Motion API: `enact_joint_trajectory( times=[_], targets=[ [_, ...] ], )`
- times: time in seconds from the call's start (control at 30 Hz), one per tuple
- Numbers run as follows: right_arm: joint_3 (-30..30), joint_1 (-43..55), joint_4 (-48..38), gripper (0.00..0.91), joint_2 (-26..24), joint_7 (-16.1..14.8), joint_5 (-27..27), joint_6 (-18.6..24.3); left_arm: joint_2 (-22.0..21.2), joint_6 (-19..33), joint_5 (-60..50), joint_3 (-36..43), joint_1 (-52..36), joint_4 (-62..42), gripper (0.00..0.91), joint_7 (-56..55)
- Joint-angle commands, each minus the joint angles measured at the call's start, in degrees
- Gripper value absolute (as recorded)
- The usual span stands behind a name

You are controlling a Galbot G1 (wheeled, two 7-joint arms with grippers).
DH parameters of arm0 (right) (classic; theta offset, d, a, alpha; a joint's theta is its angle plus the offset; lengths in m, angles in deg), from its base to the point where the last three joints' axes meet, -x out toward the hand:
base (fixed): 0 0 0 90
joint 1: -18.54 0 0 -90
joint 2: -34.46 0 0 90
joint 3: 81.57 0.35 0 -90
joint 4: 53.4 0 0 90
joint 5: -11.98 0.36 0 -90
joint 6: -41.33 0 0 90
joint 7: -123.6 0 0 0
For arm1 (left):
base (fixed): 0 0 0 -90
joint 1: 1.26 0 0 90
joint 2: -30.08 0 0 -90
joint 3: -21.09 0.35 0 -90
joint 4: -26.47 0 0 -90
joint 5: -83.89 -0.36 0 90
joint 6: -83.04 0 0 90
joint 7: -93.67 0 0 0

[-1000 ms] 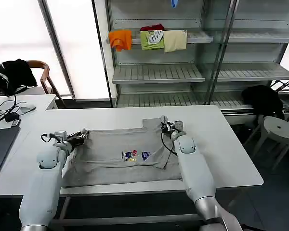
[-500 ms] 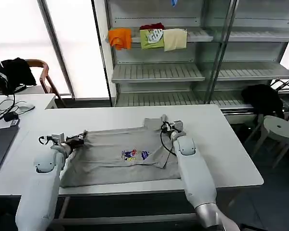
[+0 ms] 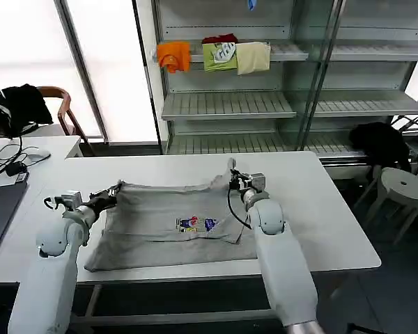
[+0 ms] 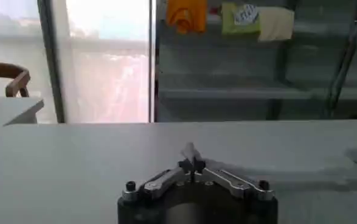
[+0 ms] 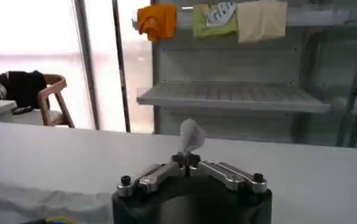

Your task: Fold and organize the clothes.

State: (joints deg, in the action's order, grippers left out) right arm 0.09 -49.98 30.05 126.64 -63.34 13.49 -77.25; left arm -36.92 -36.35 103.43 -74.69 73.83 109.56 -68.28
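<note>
Both arms have lifted the shirt's far edge off the desk [image 3: 320,209], left pincer [image 3: 113,191] and right pincer [image 3: 232,179] each pinching a far corner; every fold remains.

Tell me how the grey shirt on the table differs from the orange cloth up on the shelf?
The grey shirt lies spread on the white table; the orange cloth hangs bunched over a shelf edge. The shirt bears a small colourful print; the cloth looks plain. The left claw and right claw pinch the shirt's far corners; nothing grips the cloth.
</note>
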Motion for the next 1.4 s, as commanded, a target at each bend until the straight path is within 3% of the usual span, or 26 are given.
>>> enact_joint_trajectory(
  times=[0.03, 0.47, 1.4],
  targets=[
    [0.60, -13.80, 17.13, 0.000, -6.59, -0.44, 1.60, -2.34, 2.00, 1.08, 7.33, -2.36, 9.64, 9.24, 0.000, 0.97],
    [1.59, -22.09, 23.80, 0.000, -6.86, -1.15, 1.49, -2.90, 3.50, 2.20, 9.63, -5.23, 17.43, 13.76, 0.000, 3.69],
    [1.79, -27.18, 28.02, 0.000, -6.90, -2.30, -1.09, -4.03, 3.21, 1.29, 7.08, -8.83, 24.47, 17.78, 0.010, 5.16]
  ],
)
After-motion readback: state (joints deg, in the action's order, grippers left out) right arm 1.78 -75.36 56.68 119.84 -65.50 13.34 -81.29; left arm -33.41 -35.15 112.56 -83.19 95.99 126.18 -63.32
